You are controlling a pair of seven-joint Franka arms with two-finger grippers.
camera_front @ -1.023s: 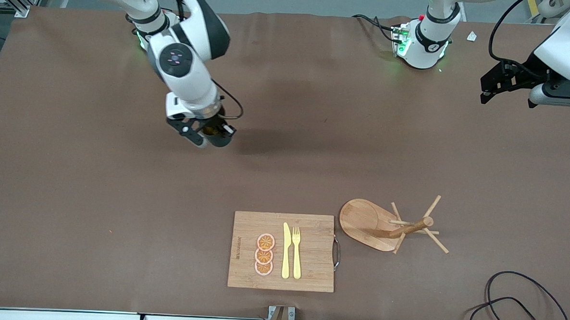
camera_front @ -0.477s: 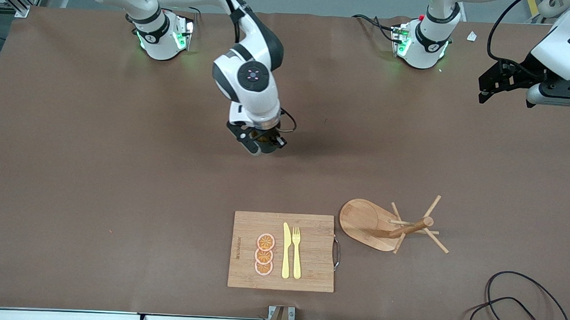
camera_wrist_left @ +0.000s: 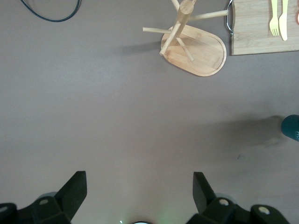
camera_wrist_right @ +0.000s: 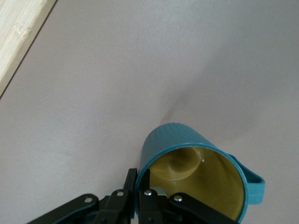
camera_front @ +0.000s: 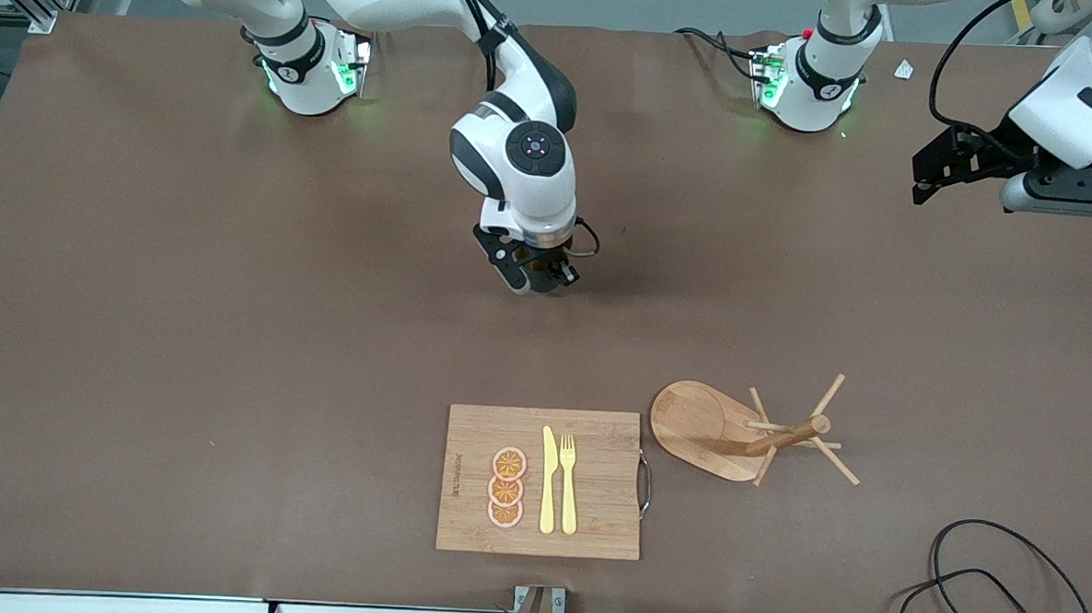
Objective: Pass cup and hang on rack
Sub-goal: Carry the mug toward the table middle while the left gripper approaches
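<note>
The right gripper [camera_front: 538,278] hung over bare table [camera_front: 232,330] mid-way along, fingers [camera_wrist_right: 140,196] pinched on the cup [camera_wrist_right: 196,177] rim, one inside and one outside. Only the right wrist view showed its yellow inside and handle. The left gripper [camera_wrist_left: 140,191] waited wide open and empty, the rack [camera_wrist_left: 191,46] standing well ahead of its fingertips, beside the cutting board [camera_front: 543,481].

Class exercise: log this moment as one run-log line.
right hand: shut on cup, over mid-table | left hand: open, waiting at its table end | rack: bare
</note>
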